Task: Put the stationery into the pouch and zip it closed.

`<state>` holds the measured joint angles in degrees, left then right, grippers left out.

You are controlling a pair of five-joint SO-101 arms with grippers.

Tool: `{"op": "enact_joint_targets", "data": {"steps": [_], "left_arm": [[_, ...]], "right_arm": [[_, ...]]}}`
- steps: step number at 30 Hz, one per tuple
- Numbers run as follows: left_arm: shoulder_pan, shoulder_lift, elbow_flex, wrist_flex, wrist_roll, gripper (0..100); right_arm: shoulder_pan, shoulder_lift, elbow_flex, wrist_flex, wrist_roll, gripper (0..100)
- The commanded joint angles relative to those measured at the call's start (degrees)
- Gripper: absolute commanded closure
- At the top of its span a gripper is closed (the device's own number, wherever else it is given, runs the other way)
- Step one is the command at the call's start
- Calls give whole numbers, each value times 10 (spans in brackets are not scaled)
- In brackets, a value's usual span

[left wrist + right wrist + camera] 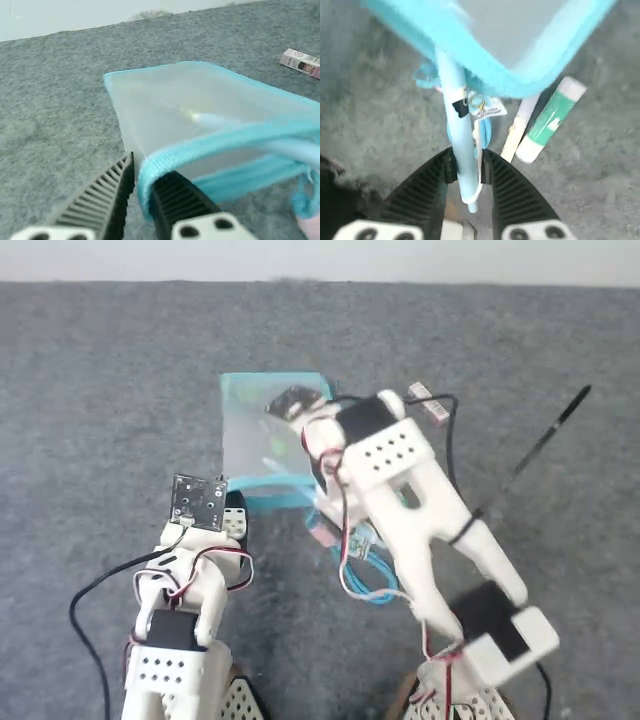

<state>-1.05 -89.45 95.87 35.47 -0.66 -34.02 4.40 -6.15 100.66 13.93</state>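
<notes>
With the left end effector [145,172] pinching the pouch [190,100] by its rim and the right end effector [467,160] clamping the pen [452,90], we judge insertion next requires sliding it inside.

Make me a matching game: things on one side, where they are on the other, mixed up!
1 blue pen
2 pouch
3 green stick
4 small box

a pinched at its edge by the left hand
b on the table, well apart from the pouch
c held by the right hand
d on the table, close against the pouch

Pairs: 1-c, 2-a, 3-d, 4-b
</notes>
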Motion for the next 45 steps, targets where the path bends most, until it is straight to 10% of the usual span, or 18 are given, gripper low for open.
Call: {"op": "enact_joint_targets", "data": {"steps": [1,22,29,36,41,45], "left_arm": [[3,-4,-10,-16,-2,987],[47,-4,0,-14,-3,987],[-68,-4,-42,-14,31,987],[90,-4,-41,53,4,987],[-57,-3,-45,11,40,987],[-27,-4,-41,32,16,987]], "right_arm": [[11,26,-102,22,-24,991],[17,25,-290,24,-25,826],[95,-159,-40,22,71,833],[137,-245,248,-94,92,833],[136,-247,364,-179,92,833],[138,-247,411,-232,92,833]]}}
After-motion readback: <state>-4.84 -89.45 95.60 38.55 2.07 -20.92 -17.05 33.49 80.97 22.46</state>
